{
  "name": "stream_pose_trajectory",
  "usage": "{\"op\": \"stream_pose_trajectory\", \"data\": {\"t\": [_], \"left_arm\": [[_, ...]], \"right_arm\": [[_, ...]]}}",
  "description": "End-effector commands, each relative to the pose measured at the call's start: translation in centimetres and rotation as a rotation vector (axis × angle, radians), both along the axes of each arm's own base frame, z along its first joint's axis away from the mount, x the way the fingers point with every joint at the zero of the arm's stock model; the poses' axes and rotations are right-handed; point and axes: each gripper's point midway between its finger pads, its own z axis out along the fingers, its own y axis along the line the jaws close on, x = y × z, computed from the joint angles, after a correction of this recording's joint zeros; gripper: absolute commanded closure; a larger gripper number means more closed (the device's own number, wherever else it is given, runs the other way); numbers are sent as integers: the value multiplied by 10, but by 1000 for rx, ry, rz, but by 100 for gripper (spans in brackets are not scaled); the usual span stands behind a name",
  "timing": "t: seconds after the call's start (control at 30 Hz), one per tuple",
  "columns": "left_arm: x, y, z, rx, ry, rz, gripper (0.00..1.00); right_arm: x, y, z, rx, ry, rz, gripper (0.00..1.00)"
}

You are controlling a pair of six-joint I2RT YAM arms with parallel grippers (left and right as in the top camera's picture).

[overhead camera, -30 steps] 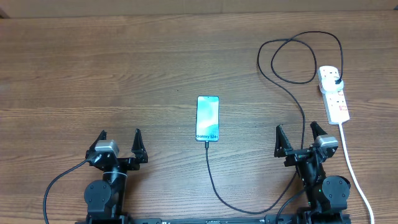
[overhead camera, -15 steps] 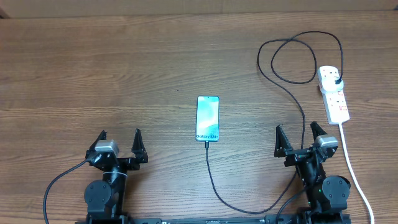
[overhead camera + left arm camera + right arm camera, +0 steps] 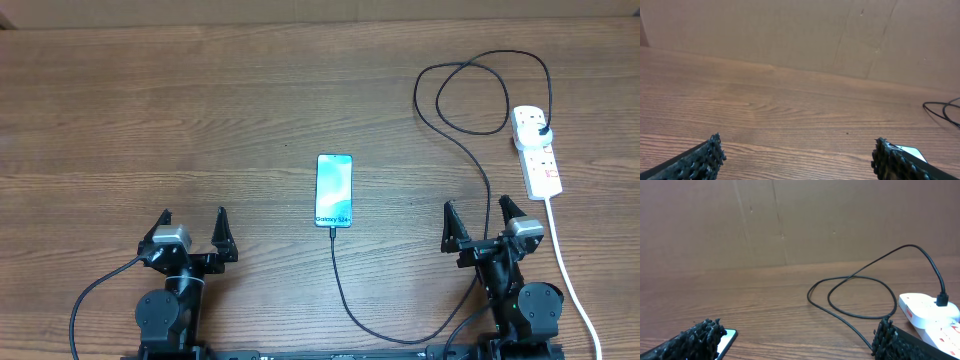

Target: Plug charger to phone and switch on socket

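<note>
**Wooden table, phone at its middle, both claws open and empty**

A brown wood-grain table (image 3: pixel 200 100) fills our overhead view, and a plain cardboard wall (image 3: pixel 790 35) stands behind it in the wrist views. The phone (image 3: pixel 334 190) lies flat near the centre, screen up and lit light blue. Its short edges face twelve and six o'clock.

From the phone, the socket (image 3: pixel 537 150) lies well apart at about two o'clock, near the table's right edge. Its white cord (image 3: pixel 565 265) trails off toward six.

The charger (image 3: pixel 334 262) meets the phone's six-o'clock edge and sweeps toward five. It climbs past the right arm, loops at one o'clock and ends with its black plug in the socket's far end. We cannot tell whether the tip is fully seated or how the switches stand.

The left gripper (image 3: pixel 193 213) sits at seven o'clock and the right gripper (image 3: pixel 476 203) at five. Both have their fingers spread wide and hold nothing.
</note>
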Motion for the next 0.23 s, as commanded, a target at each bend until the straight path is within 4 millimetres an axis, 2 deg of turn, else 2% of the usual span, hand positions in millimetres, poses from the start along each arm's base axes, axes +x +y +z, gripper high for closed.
{"op": "stream_pose_trajectory", "data": {"t": [0.0,0.2], "left_arm": [[0,3,0,20,-5,13,0],[0,3,0,20,-5,13,0]], "right_arm": [[0,1,-1,0,-5,6,0],[0,1,-1,0,-5,6,0]]}}
